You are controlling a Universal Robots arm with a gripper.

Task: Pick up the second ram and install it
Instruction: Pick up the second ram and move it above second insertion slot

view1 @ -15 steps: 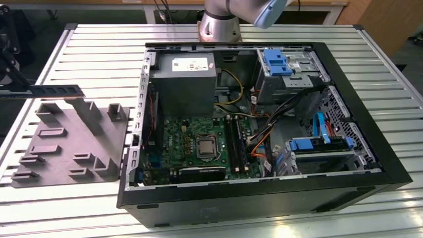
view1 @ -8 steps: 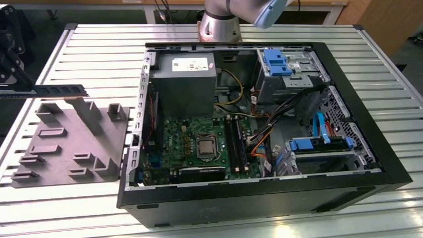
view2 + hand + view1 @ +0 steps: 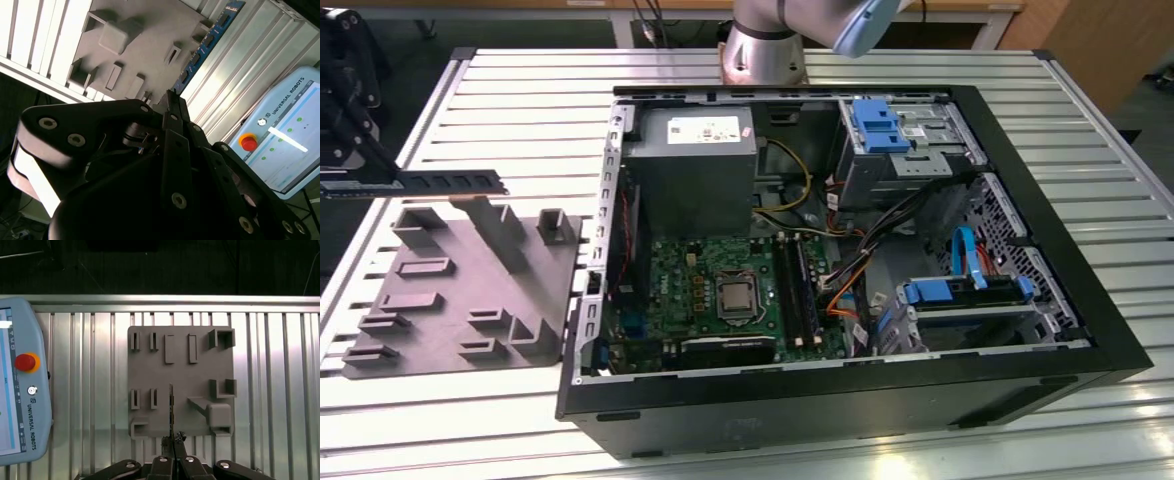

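Gripper (image 3: 371, 186) was clamped on the 2nd ram (image 3: 450, 183), held over the grey tray (image 3: 467, 300) on the counter (image 3: 520, 90), so pick-up looked done, install not yet, w/ the motherboard (image 3: 707, 290) well apart and needing careful slot alignment.

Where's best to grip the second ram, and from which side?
Pinch its flat faces at one short end, coming in end-on, as the gripper has it: the second ram is thin, edge-on in the first wrist view, over the grey fixture. Its long edges are likely left free.
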